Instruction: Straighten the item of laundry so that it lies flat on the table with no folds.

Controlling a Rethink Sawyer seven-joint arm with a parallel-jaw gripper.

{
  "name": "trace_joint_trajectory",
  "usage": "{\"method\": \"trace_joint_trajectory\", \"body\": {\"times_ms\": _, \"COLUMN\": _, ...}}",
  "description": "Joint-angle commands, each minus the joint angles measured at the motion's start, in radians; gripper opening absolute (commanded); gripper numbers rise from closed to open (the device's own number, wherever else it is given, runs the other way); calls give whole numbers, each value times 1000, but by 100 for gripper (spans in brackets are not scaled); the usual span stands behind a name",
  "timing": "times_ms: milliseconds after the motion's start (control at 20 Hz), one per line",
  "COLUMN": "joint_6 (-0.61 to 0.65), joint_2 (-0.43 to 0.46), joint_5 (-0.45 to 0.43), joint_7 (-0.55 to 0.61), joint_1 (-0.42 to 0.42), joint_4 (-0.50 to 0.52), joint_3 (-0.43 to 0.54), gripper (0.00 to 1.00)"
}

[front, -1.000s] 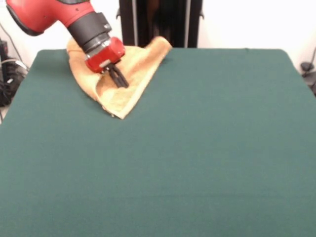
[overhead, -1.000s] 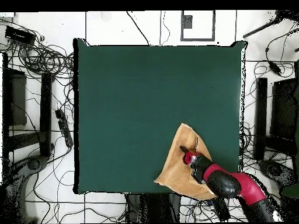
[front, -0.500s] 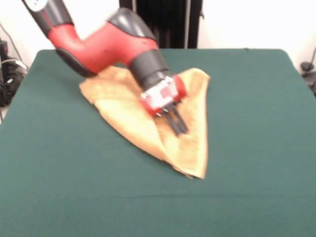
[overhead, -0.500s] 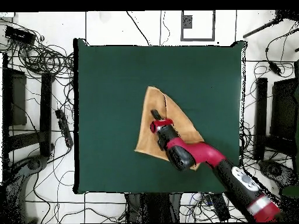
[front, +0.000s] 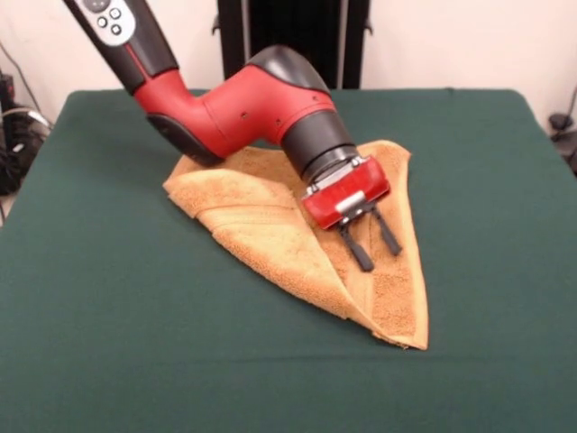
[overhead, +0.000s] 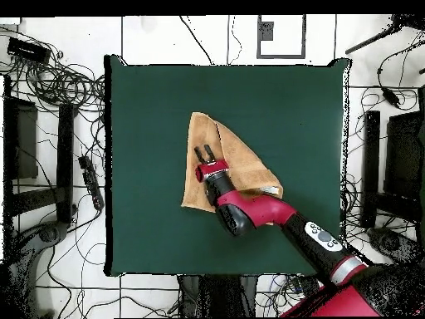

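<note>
The orange-tan towel [front: 261, 225] lies near the middle of the dark green table [front: 117, 352], folded over itself into a rough triangle with its point toward the camera. A fold ridge runs along its left side. My gripper [front: 381, 258] hangs tilted over the towel's right half, its two black fingers [front: 356, 248] apart with nothing between them, tips at or just above the cloth. In the overhead view the towel [overhead: 245, 166] lies at the table's [overhead: 149, 100] centre, and the gripper [overhead: 202, 149] is over its left part.
Green cloth lies bare on all sides of the towel. The red arm [front: 234, 99] reaches in from the upper left and covers the towel's far edge. Cables [overhead: 58, 83] and black stands [overhead: 369, 166] lie on the floor around the table.
The gripper dragged the towel from the far left corner by the robot to the table's middle. Its fingers, together before, now stand apart and the towel lies released.
</note>
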Motion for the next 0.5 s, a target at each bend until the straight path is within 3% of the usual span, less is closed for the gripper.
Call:
{"method": "trace_joint_trajectory", "body": {"times_ms": 50, "joint_6": 316, "joint_2": 15, "joint_5": 116, "joint_7": 110, "joint_1": 57, "joint_4": -183, "joint_3": -181, "gripper": 100}}
{"method": "trace_joint_trajectory", "body": {"times_ms": 500, "joint_6": 316, "joint_2": -159, "joint_5": 254, "joint_7": 98, "joint_1": 203, "joint_4": -99, "joint_3": -333, "gripper": 100}}
